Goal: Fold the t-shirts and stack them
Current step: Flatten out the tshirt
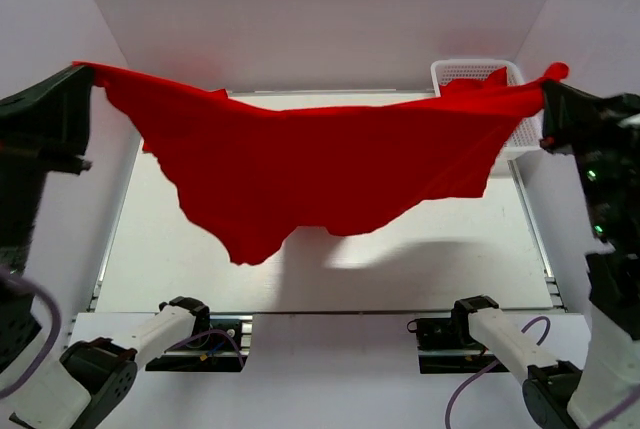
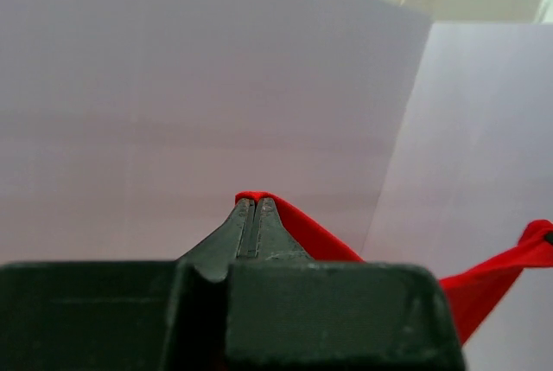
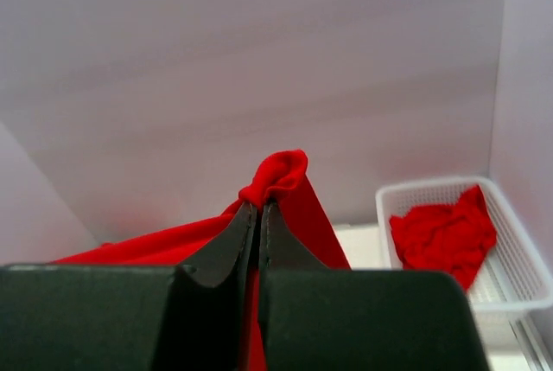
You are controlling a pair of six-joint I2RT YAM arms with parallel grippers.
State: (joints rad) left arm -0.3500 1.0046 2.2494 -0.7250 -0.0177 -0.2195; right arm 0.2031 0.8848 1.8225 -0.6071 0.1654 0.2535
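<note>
A bright red t-shirt (image 1: 320,164) hangs stretched in the air between my two grippers, sagging above the table. My left gripper (image 1: 85,74) is shut on its left corner, high at the left wall; the cloth shows at the fingertips in the left wrist view (image 2: 298,228). My right gripper (image 1: 548,89) is shut on the right corner, high at the right; a bunched red tip (image 3: 276,176) pokes out above the shut jaws. More red t-shirts (image 3: 445,233) lie crumpled in the white mesh basket (image 1: 450,71).
The white table (image 1: 400,269) lies under the hanging shirt, with its shadow on it. The basket (image 3: 518,280) stands at the far right corner. White walls close in at left, right and back. The arm bases sit at the near edge.
</note>
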